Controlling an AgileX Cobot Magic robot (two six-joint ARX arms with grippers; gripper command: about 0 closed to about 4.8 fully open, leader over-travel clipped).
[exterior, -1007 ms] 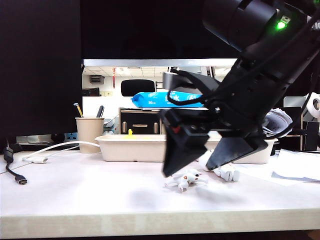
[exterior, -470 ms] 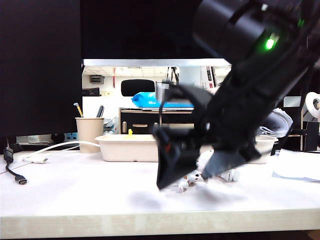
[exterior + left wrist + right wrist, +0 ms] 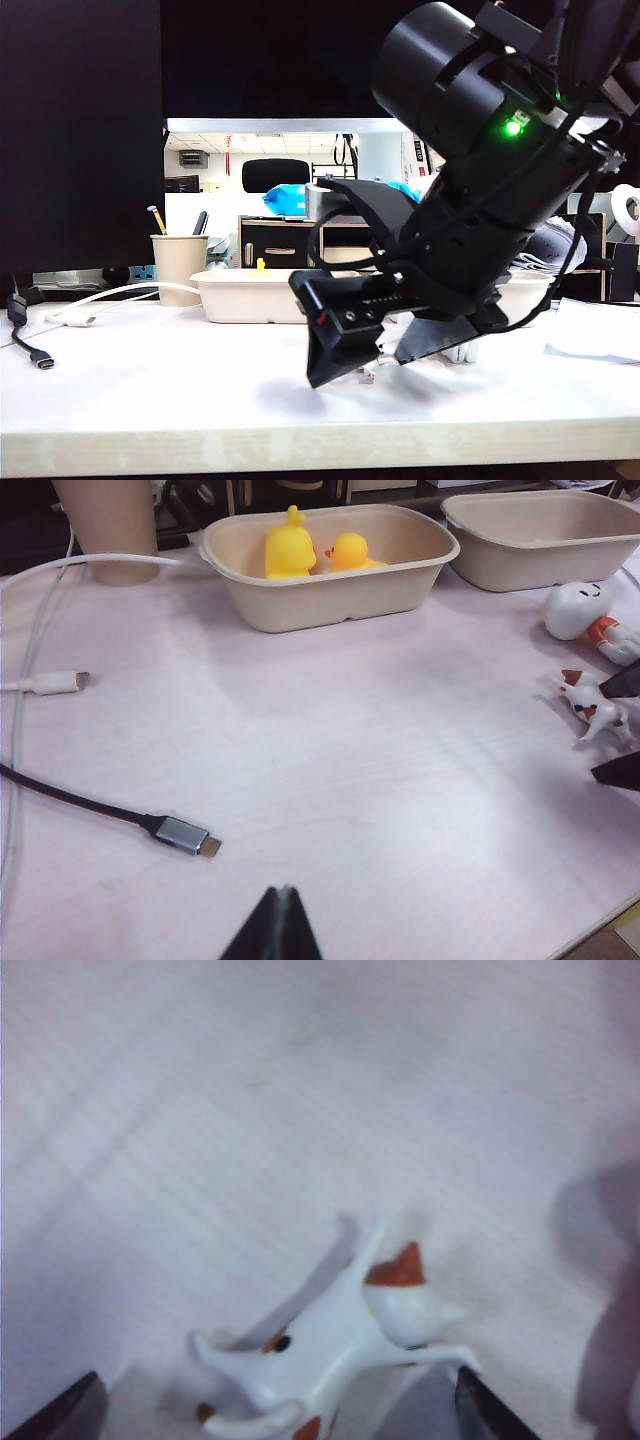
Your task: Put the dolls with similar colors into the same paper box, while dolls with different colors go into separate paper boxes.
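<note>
Glossy yellow is seen in one paper box only: the two ducks [image 3: 315, 552] are lodged together in the near paper box [image 3: 330, 590], at about eleven o'clock from the table's middle in the left wrist view. That pairing is judged done. The second paper box [image 3: 545, 542], at one o'clock, is seen empty. The spotted dog [image 3: 335, 1345] is lying on its side on the table [image 3: 330, 770] at three o'clock, and the white figure with orange marks [image 3: 590, 615] is lying just beyond it; both are left to be boxed, presumably together. The right gripper [image 3: 275, 1405] is poised over the dog, its jaws spread wide with a fingertip either side, nothing clamped yet. The left gripper [image 3: 275, 925] is held low at six o'clock, well apart from the dolls, its fingers pressed together. A pen cup [image 3: 108, 525], a white cable [image 3: 45, 683] and a black cable [image 3: 150, 825] are ranged toward nine o'clock, clear of the dog's way to the empty box
</note>
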